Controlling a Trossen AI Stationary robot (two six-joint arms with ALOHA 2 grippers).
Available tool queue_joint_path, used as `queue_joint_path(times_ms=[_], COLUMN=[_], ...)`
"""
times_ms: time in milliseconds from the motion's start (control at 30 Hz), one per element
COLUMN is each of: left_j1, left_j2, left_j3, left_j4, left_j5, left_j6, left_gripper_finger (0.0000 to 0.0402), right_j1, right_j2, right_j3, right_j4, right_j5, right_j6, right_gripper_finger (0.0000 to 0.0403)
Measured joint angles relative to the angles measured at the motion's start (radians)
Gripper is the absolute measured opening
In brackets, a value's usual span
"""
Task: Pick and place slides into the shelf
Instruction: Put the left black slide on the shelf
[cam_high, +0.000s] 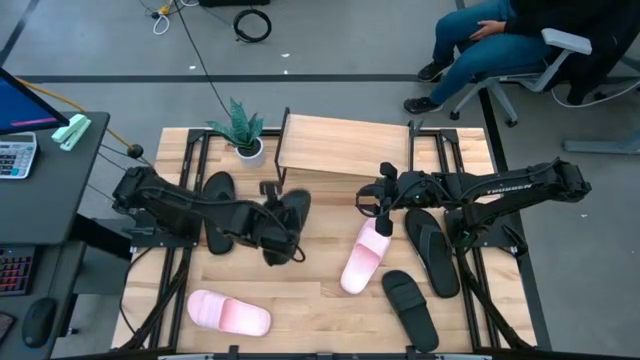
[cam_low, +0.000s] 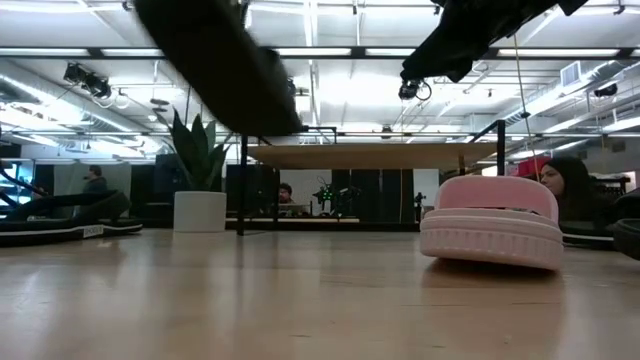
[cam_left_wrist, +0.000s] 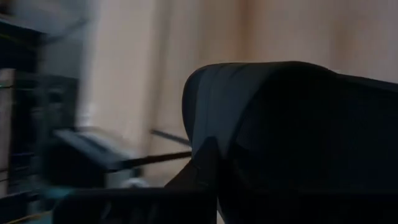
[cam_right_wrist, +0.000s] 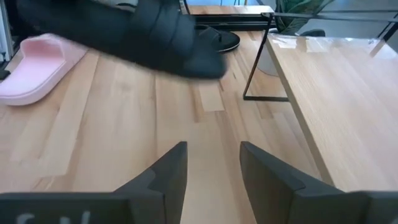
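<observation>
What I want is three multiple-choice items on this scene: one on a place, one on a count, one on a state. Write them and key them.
1. Where is the black slide that the left claw holds?
A. On the shelf top
B. Lifted above the table
C. On the floor

2. How many pink slides are in sight?
A. One
B. Two
C. Four

3. How is the right claw?
A. Open and empty
B. Shut on a pink slide
C. Shut on the plant

Key:
1 B: the low view shows it hanging in the air, clear of the wood.
2 B: the high view shows one near the table's front edge and one by the right claw.
3 A: the right wrist view shows its fingers apart with only bare table between them.
</observation>
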Motion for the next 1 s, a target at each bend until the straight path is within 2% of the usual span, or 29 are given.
queue_joint_path(times_ms=[100,167,300,367,467,600,733,800,900,1000], left_j1=[0.022,0.057,0.186,0.262,0.372,0.502,0.612,0.652,0.696,0.714], left_j2=[-0.001,-0.001,-0.002,-0.002,-0.002,-0.001,-0.001,-0.001,-0.001,-0.003], left_j3=[0.102,0.155,0.204,0.203,0.173,0.111,0.040,0.003,-0.048,-0.094], left_j4=[-0.059,-0.062,-0.017,0.028,0.157,0.344,0.411,0.441,0.534,0.628], left_j5=[-0.105,-0.140,-0.138,-0.067,0.034,0.041,0.038,0.064,0.174,0.190], left_j6=[0.035,0.099,0.224,0.270,0.365,0.477,0.495,0.510,0.533,0.575], left_gripper_finger=[0.0012,0.0012,0.0012,0.0012,0.0012,0.0012,0.0012,0.0012,0.0012,0.0012], right_j1=[0.000,0.000,0.000,0.000,0.000,0.000,0.000,0.000,0.000,0.000], right_j2=[0.000,0.000,0.000,0.000,0.000,0.000,0.000,0.000,0.000,0.000], right_j3=[0.000,0.000,0.000,0.000,0.000,0.000,0.000,0.000,0.000,0.000], right_j4=[-0.004,-0.010,-0.013,-0.013,-0.015,-0.022,-0.030,-0.030,-0.030,-0.030], right_j5=[0.000,-0.001,-0.001,-0.001,-0.001,-0.001,-0.001,-0.001,-0.001,-0.001], right_j6=[0.054,0.079,0.087,0.087,0.087,0.086,0.086,0.082,0.078,0.081], right_gripper_finger=[0.0153,0.0153,0.0153,0.0153,0.0153,0.0153,0.0153,0.0153,0.0153,0.0153])
